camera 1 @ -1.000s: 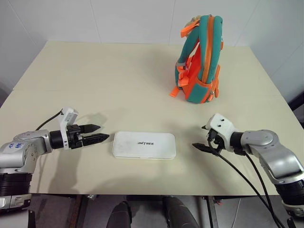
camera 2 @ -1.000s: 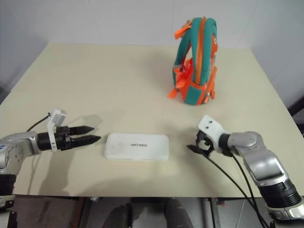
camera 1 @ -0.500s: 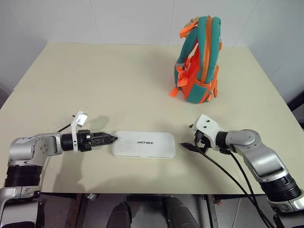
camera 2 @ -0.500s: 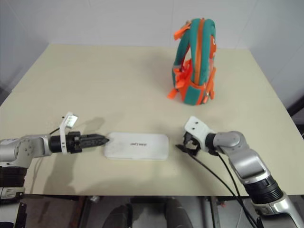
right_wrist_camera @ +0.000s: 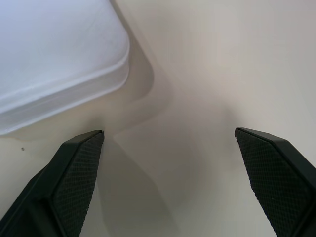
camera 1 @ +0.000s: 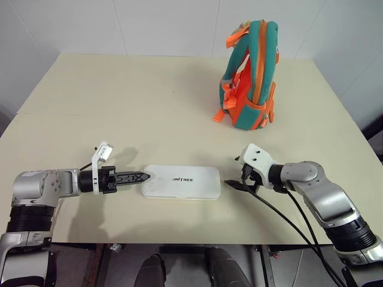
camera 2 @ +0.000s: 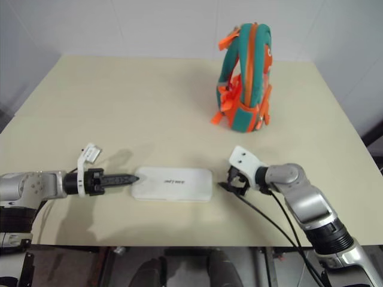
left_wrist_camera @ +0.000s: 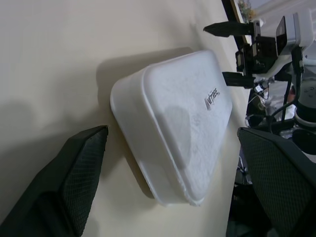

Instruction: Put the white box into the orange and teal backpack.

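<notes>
The white box (camera 1: pixel 182 182) lay flat on the pale worktop (camera 1: pixel 137 101), close to its near edge, with its dark lettering facing up. From where I stood, the left end effector (camera 1: pixel 142 177) reached in low from the left, its tips right at the box's left short end, though I could not tell whether they touched it. In the left wrist view its two black fingers (left_wrist_camera: pixel 74 177) were spread wide, one to each side of the box's end, and they gripped nothing. The right end effector (camera 1: pixel 233 184) sat just beside the box's right short end, apart from it by a narrow strip of bare worktop. Its fingers (right_wrist_camera: pixel 74 173) were also spread wide and empty, with one corner of the box ahead of them. The orange and teal backpack (camera 1: pixel 251 75) stood upright toward the far right of the worktop, well apart from the box and both arms.
</notes>
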Controlling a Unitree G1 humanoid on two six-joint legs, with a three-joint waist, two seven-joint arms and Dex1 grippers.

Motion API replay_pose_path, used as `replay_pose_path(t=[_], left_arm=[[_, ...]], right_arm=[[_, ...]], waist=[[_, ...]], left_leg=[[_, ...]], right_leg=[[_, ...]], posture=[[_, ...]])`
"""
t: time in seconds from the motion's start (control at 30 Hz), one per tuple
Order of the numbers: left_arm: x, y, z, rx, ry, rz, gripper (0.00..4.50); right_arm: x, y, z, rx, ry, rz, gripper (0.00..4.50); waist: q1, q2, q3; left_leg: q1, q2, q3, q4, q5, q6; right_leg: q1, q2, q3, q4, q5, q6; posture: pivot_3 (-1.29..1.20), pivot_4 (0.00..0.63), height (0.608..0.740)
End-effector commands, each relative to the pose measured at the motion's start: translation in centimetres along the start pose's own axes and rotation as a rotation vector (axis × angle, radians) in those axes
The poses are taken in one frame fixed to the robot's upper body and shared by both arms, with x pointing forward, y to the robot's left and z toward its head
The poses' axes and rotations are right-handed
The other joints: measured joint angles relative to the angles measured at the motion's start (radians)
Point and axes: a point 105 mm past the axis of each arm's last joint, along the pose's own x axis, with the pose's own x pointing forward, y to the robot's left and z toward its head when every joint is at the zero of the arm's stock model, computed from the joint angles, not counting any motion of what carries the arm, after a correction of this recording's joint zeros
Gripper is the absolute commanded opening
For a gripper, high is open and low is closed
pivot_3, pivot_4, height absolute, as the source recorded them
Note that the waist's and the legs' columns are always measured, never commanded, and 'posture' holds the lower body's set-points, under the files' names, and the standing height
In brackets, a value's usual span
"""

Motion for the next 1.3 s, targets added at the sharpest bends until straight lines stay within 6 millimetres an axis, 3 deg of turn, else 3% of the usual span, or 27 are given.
replay_pose_path(t=[0.03, 0.2, 0.37, 1.3], left_arm=[[-0.1, 0.2, -0.8, -0.065, 0.059, 0.020, 4.49], [0.6, -0.3, -0.4, -0.087, 0.038, -0.042, 4.49], [1.5, -0.2, -1.3, -0.090, 0.101, -0.041, 4.49], [3.9, -1.4, 0.8, -0.057, 0.005, -0.170, 4.49]], right_arm=[[0.1, 0.0, 0.7, -0.027, -0.020, -0.001, 4.50], [0.2, -0.1, 0.7, -0.027, -0.025, 0.000, 4.50], [0.2, -0.2, 0.8, -0.029, -0.029, -0.001, 4.50], [0.3, 0.0, 0.7, -0.025, -0.032, 0.001, 4.50]], waist=[[0.000, 0.000, 0.000], [0.001, 0.000, 0.000], [0.003, 0.000, 0.000], [0.007, 0.000, 0.000]], left_leg=[[0.000, 0.000, 0.000, 0.000, 0.000, 0.000], [0.000, 0.000, 0.000, 0.000, 0.000, 0.000], [0.000, 0.000, 0.000, 0.000, 0.000, 0.000], [0.000, -0.001, 0.000, 0.003, 0.000, 0.000]], right_leg=[[0.000, 0.000, 0.000, 0.000, 0.000, 0.000], [0.000, 0.000, 0.000, 0.000, 0.000, 0.000], [0.000, 0.000, 0.000, 0.000, 0.000, 0.000], [0.001, 0.000, 0.000, 0.000, 0.000, 0.001]], posture=[[0.00, 0.150, 0.740], [0.00, 0.150, 0.740], [0.00, 0.150, 0.740], [0.00, 0.150, 0.740]])
